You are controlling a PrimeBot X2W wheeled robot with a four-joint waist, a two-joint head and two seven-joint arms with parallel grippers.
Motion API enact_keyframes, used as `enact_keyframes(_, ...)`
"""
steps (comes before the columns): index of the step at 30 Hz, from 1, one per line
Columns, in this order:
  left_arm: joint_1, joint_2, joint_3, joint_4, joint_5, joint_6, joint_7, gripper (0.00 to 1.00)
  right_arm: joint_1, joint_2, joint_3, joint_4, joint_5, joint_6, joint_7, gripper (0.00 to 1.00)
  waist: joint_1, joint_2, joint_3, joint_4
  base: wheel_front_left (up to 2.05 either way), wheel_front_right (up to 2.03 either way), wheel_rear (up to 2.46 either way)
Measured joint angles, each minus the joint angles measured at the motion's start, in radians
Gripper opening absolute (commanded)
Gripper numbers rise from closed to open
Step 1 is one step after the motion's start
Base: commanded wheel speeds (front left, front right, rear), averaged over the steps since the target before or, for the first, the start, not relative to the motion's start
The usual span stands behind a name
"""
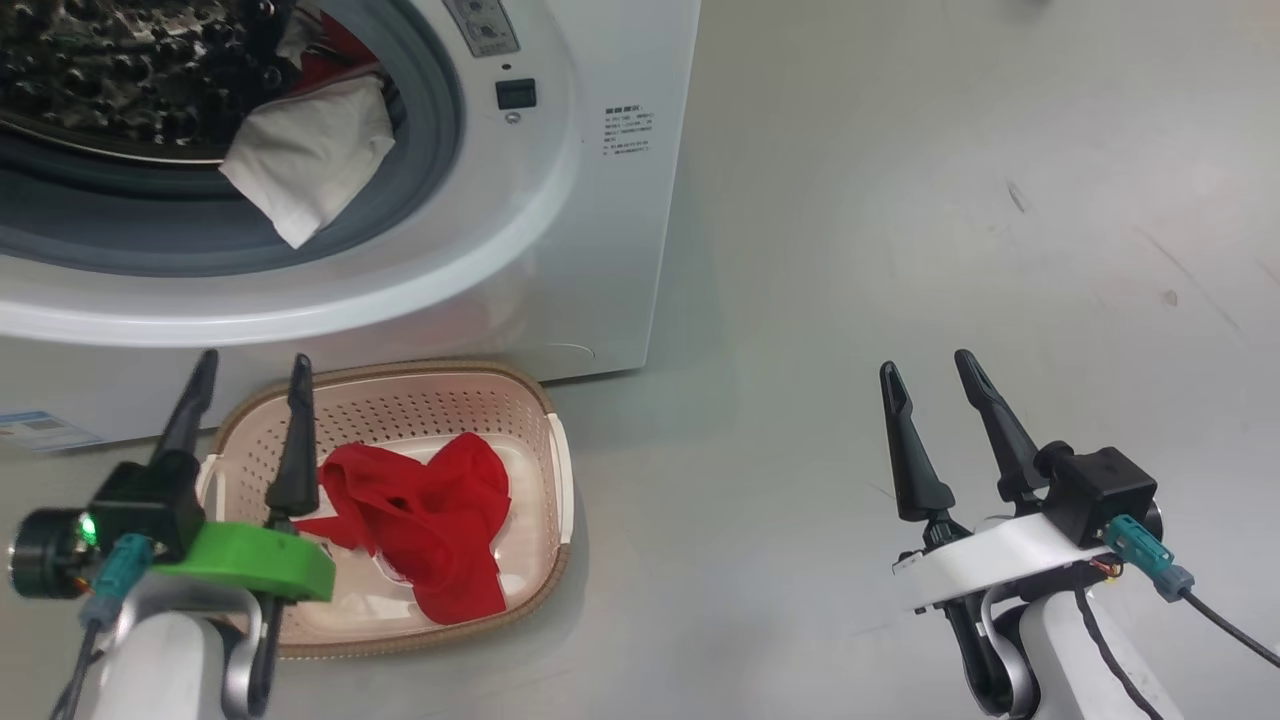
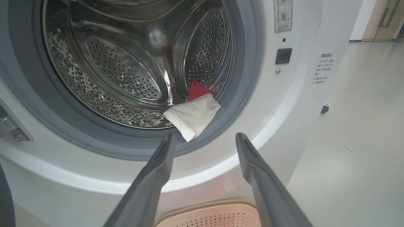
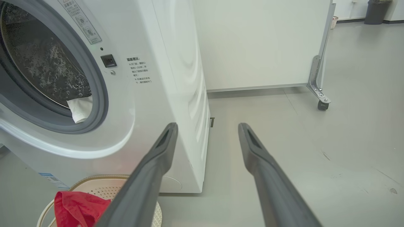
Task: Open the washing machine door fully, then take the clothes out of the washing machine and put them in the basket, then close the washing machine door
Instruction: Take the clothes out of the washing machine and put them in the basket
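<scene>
My left end effector hangs with its fingers apart and nothing between them, above the near left corner of the basket. My right end effector is also spread and empty, over bare floor well to the right of the basket.

The basket stands on the floor just in front of the washing machine. The red garment lies crumpled inside it, so I judge that part of the unloading done. The mouth of the machine is uncovered, so the opening step looks done too.

The white cloth is not out yet. It droops from the steel drum over the lower right of the grey rubber ring. I judge that what is left is to take it out, drop it in the basket and close the door.

Some things I cannot settle. A red scrap peeks out behind the white cloth, and I cannot tell whether it is a separate piece or joined to the cloth. How far the door is swung aside I cannot tell. My left arm covers the basket's near left corner, and the drum's upper part is cut off.
</scene>
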Motion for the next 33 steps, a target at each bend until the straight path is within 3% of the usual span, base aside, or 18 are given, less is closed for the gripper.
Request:
enact_keyframes(7, -0.103, 0.052, 0.052, 0.022, -0.011, 0.0, 0.052, 1.0, -0.037, 0.0, 0.011, -0.009, 0.017, 0.0, 0.0, 1.0, 0.0, 0.0, 0.061, -0.043, 0.0, 0.0, 0.0)
enact_keyframes(23, -0.33, 0.064, 0.176, 0.18, -0.163, 0.035, 0.233, 1.0, -0.088, 0.0, 0.014, -0.01, 0.032, -0.008, 0.0, 1.0, 0.0, 0.0, 0.155, -0.155, 0.0, 0.0, 0.0)
enact_keyframes(33, -0.444, 0.1, 0.198, 0.26, -0.167, 0.064, 0.315, 1.0, -0.098, 0.001, 0.027, -0.023, 0.051, -0.015, 0.0, 1.0, 0.0, 0.0, 0.194, -0.188, 0.0, 0.0, 0.0)
